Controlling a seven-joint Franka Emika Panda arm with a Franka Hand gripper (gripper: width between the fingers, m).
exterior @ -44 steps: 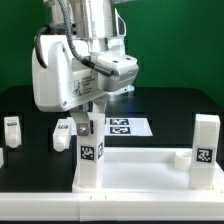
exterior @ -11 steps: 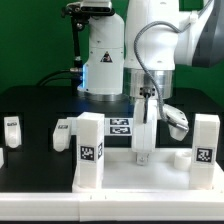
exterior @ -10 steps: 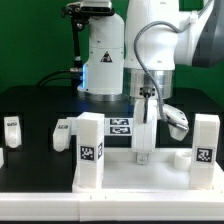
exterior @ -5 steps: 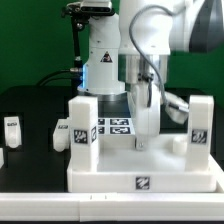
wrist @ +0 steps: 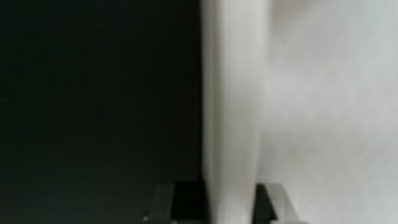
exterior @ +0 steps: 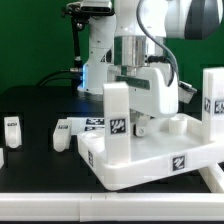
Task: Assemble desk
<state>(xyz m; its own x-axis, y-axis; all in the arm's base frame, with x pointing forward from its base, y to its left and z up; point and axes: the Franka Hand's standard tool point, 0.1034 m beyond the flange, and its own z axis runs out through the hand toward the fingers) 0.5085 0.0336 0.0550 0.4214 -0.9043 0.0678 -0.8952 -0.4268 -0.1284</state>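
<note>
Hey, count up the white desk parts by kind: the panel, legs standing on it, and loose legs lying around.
panel: 1
legs on panel: 2
loose legs: 2
Total: 5

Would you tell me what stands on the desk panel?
On the desk panel, a left leg and a right leg (exterior view's sides) stand upright. The gripper and arm hide its far rim.

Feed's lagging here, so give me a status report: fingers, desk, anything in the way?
Fingers shut on desk panel rim. Panel askew, two legs standing at its corners. Two loose legs close by, exterior view's left.
</note>
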